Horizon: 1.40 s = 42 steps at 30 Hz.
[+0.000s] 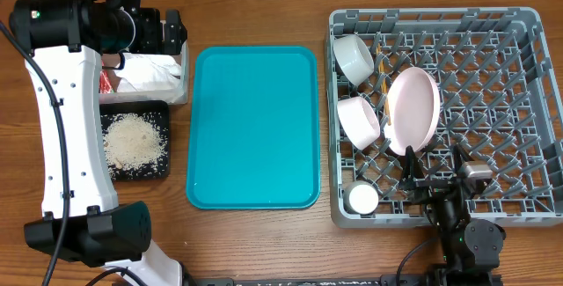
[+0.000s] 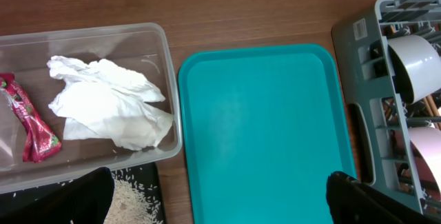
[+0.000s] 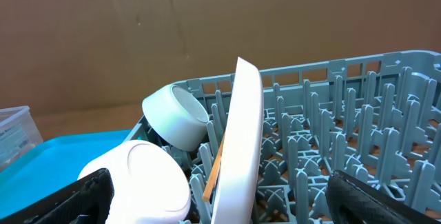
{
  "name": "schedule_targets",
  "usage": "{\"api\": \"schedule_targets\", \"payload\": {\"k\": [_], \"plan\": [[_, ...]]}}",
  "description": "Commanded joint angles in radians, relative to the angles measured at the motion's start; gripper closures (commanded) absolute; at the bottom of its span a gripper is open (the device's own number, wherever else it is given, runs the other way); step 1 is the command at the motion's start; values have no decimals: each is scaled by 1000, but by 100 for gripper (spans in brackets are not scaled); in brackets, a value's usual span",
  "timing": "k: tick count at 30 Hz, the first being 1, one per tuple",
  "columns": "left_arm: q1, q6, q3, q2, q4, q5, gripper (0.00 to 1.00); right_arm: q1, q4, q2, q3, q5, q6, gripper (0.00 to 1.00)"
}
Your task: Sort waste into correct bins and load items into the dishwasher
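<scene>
Tissues [image 2: 103, 103], crumpled and white with soft folds, lay in the clear tub [image 2: 169, 79], a thin-walled plastic rectangle. A glossy red sauce packet [image 2: 27, 117] lay at their 9 o'clock side in the same tub. Just beyond the tub's 6 o'clock wall sat the shallow black tray [image 1: 158, 168], which held a loose, grainy heap of whitish rice scraps [image 1: 134, 138].

The dish rack [image 1: 501, 101], a square grey plastic lattice with rows of upright pegs, filled the 3 o'clock half of the worktop [image 1: 255, 13]. A smooth pale-pink plate [image 1: 413, 110] stood on edge among the pegs. A round white bowl [image 1: 354, 57] lay tipped at the rack's 11 o'clock corner, and a second bowl [image 1: 359, 121] sat at the plate's 9 o'clock side. Thin wooden chopsticks [image 1: 383, 84] ran between the bowls and the plate. A small white cup [image 1: 361, 199] sat at the rack's 7 o'clock corner.

The left fingers [image 2: 83, 196] were spread wide and held nothing, above the tub and the teal tray [image 1: 253, 128]. The right fingers [image 3: 386, 200] were also wide and bare, at the rack's 6 o'clock edge.

The teal tray, smooth with rounded corners, lay mid-worktop on brown wood grain. A plain brown panel [image 3: 172, 24] stood behind the rack.
</scene>
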<state>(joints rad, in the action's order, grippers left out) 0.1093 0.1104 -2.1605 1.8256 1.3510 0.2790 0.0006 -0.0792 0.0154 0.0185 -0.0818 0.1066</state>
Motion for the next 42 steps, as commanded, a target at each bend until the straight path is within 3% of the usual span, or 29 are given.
{"api": "schedule_targets", "payload": {"k": [1,21,24,27,31,37,39,42], "plan": [[2,5,-7,-7,-1,-2,0,-2,3,-13,-11,-6,-3,0],[2,6,-7,-7,2,-3,0,-2,3,-13,-11,-6,-3,0],[3,28,-8,-31,31,-62,0,-2,3,-13,-11,-6,-3,0],[3,27,53,-113,-126,-32,0,-2,3,-13,-11,-6,-3,0],[-17,27,367,-319,-478,55,0,-2,3,-13,-11,-6,-3,0],[-31,53,1052,-725,-976,53,0,-2,3,-13,-11,-6,-3,0],[-31,69,1407,-922,-1229,54,0,-2,3,-13,-11,-6,-3,0],[-31,69,1614,-1059,-1366,52,0,-2,3,-13,-11,-6,-3,0]]}}
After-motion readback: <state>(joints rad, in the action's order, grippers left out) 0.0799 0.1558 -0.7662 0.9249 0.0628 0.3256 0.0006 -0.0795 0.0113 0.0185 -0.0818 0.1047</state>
